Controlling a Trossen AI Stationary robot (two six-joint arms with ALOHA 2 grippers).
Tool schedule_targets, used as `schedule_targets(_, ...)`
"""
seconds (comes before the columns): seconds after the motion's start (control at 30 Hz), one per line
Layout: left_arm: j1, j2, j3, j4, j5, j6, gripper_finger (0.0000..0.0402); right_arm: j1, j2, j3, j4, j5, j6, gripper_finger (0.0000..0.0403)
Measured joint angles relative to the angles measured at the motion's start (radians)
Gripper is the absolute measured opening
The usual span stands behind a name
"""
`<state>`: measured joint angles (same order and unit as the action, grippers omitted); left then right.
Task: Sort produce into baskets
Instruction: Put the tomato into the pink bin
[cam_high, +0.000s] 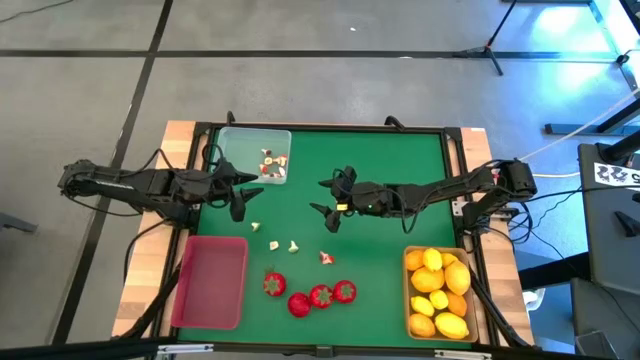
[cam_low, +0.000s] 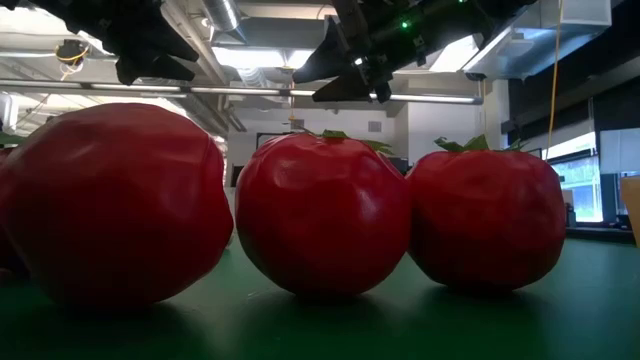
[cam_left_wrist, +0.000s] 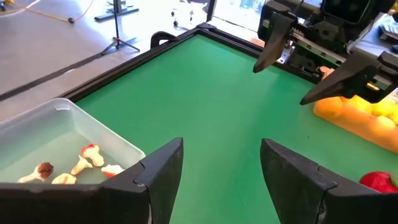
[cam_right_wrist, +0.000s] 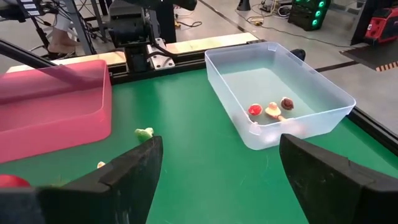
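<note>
Several red tomatoes (cam_high: 320, 295) lie on the green table near its front edge and fill the low view (cam_low: 322, 215). A few small white-and-red bits (cam_high: 274, 245) lie loose on the mat between the grippers and the tomatoes. The clear basket (cam_high: 255, 130) at the far left holds more bits (cam_right_wrist: 268, 110). The red basket (cam_high: 210, 285) at the near left holds nothing. The tan basket (cam_high: 407, 290) at the near right holds lemons (cam_high: 432, 260) and oranges. My left gripper (cam_high: 243, 195) hangs open beside the clear basket. My right gripper (cam_high: 325, 200) hangs open over the table's middle. The two face each other.
A raised black frame (cam_high: 330, 127) borders the green mat. Bare mat lies between the two grippers and toward the far right corner. Beyond the table are a grey floor, stands and cables.
</note>
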<state>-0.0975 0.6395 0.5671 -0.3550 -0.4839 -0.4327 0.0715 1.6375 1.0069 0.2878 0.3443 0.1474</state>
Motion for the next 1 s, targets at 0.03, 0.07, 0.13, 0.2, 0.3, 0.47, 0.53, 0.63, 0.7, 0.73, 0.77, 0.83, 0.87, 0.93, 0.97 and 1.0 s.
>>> schedule_targets(0.03, 0.000, 0.000, 0.000, 0.000, 0.000, -0.008, 0.0210, 0.000, 0.000, 0.000, 0.000, 0.000, 0.000, 0.0319)
schedule_targets(0.07, 0.000, 0.000, 0.000, 0.000, 0.000, -0.013, 0.0210, 0.000, 0.000, 0.000, 0.000, 0.000, 0.000, 0.0319)
schedule_targets(0.13, 0.000, 0.000, 0.000, 0.000, 0.000, -0.015, 0.0210, 0.000, 0.000, 0.000, 0.000, 0.000, 0.000, 0.0319)
schedule_targets(0.2, 0.000, 0.000, 0.000, 0.000, 0.000, -0.016, 0.0210, 0.000, 0.000, 0.000, 0.000, 0.000, 0.000, 0.0319)
schedule_targets(0.3, 0.000, 0.000, 0.000, 0.000, 0.000, -0.016, 0.0210, 0.000, 0.000, 0.000, 0.000, 0.000, 0.000, 0.0319)
schedule_targets(0.47, 0.000, 0.000, 0.000, 0.000, 0.000, -0.015, 0.0210, 0.000, 0.000, 0.000, 0.000, 0.000, 0.000, 0.0319)
schedule_targets(0.53, 0.000, 0.000, 0.000, 0.000, 0.000, -0.015, 0.0210, 0.000, 0.000, 0.000, 0.000, -0.001, 0.000, 0.0319)
schedule_targets(0.63, 0.000, 0.000, 0.000, 0.000, 0.000, -0.020, 0.0210, 0.000, 0.000, 0.000, 0.000, 0.000, 0.000, 0.0319)
schedule_targets(0.7, 0.000, 0.000, 0.000, 0.000, 0.000, -0.029, 0.0210, 0.000, 0.000, 0.000, 0.000, 0.000, 0.000, 0.0319)
schedule_targets(0.73, 0.000, 0.000, 0.000, 0.000, 0.000, -0.030, 0.0210, 0.000, 0.000, 0.000, 0.000, 0.000, 0.000, 0.0319)
schedule_targets(0.77, 0.000, 0.000, 0.000, 0.000, 0.000, -0.031, 0.0210, 0.000, 0.000, 0.000, 0.000, 0.000, 0.000, 0.0319)
schedule_targets(0.83, 0.000, 0.000, 0.000, 0.000, 0.000, -0.032, 0.0210, 0.000, 0.000, 0.000, 0.000, 0.000, 0.000, 0.0319)
schedule_targets(0.87, 0.000, 0.000, 0.000, 0.000, 0.000, -0.032, 0.0210, 0.000, 0.000, 0.000, 0.000, 0.000, 0.000, 0.0319)
schedule_targets(0.93, 0.000, 0.000, 0.000, 0.000, 0.000, -0.034, 0.0210, 0.000, 0.000, 0.000, 0.000, 0.000, 0.000, 0.0319)
schedule_targets(0.97, 0.000, 0.000, 0.000, 0.000, 0.000, -0.037, 0.0210, 0.000, 0.000, 0.000, 0.000, 0.000, 0.001, 0.0319)
schedule_targets(1.0, 0.000, 0.000, 0.000, 0.000, 0.000, -0.037, 0.0210, 0.000, 0.000, 0.000, 0.000, 0.000, 0.001, 0.0319)
